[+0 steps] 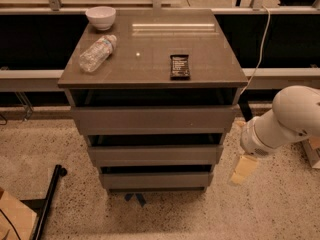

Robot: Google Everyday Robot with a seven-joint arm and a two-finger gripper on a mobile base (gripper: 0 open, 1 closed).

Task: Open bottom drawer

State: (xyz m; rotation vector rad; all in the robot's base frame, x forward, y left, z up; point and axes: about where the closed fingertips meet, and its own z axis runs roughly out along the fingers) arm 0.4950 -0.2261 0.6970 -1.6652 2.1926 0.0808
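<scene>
- Speckled floor (165, 219) up front, bare right up to the cabinet. So where's the bottom drawer (156, 180) at, and what's the gripper (243, 169) doing?

- Bottom drawer is the lowest front, just above the floor, and it looks shut to me. The gripper hangs low off the cabinet's side, on the right of the view. It's about level with that drawer but apart from it, not touching. My guess is it's down there because the front has no handle, so it has to come in at an edge or the gap on top. It's spread, not pressed together.

- Makes sense. Counts?

- Three drawers: bottom, middle drawer (155, 155), top drawer (152, 119), each with a dark gap above it, probably the lip you'd hook. On the cabinet top (150, 39) there's one snack bar (179, 66) and one plastic bottle (97, 53) lying on its side. One white bowl (100, 17) sits at the far corner. None of them hangs over the edge, so a low pull shouldn't bother them, I reckon. One arm (285, 124), one gripper.
</scene>
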